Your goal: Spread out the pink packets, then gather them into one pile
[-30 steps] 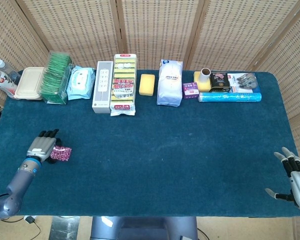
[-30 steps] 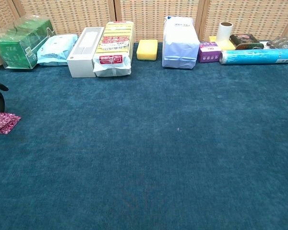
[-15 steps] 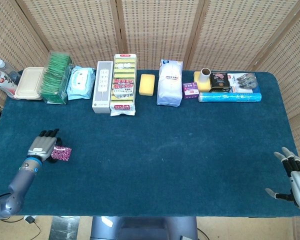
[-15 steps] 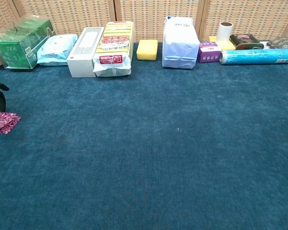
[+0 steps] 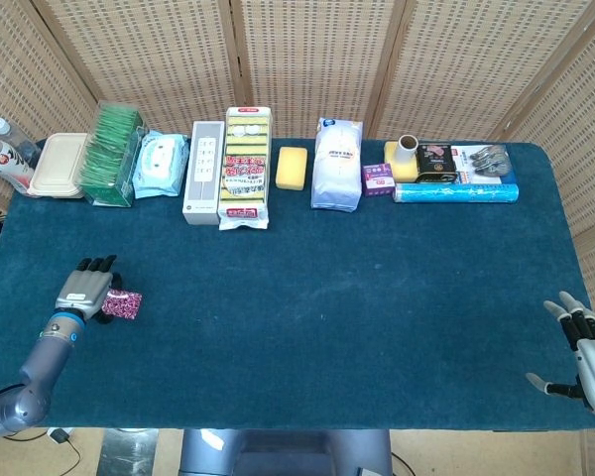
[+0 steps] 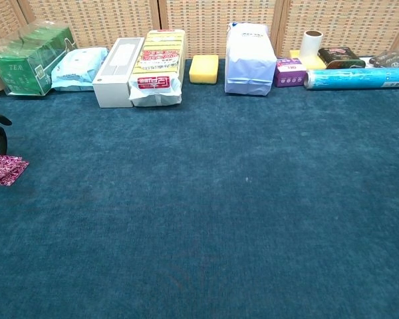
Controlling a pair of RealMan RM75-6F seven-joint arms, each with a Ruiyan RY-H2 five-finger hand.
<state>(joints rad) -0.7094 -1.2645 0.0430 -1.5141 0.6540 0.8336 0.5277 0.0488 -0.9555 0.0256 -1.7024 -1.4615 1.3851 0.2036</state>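
Left hand (image 5: 82,291) stayed still; pink packets (image 5: 120,304) unmoved beside fingers (image 5: 97,265).

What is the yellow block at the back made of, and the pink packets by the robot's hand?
The yellow block looks like a foam sponge: matte, with soft rounded edges. The pink packets look like thin printed plastic or foil wrappers, flat with a speckled pattern; too small to tell for sure. The table has a fuzzy blue cloth cover.

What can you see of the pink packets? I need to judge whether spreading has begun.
The pink packets look like one small clump of glossy magenta wrappers with a pale speckled pattern, lying flat on the blue cloth near the table's left edge. The left hand rests over their left side. The chest view shows overlapping edges; how many there are cannot be told.
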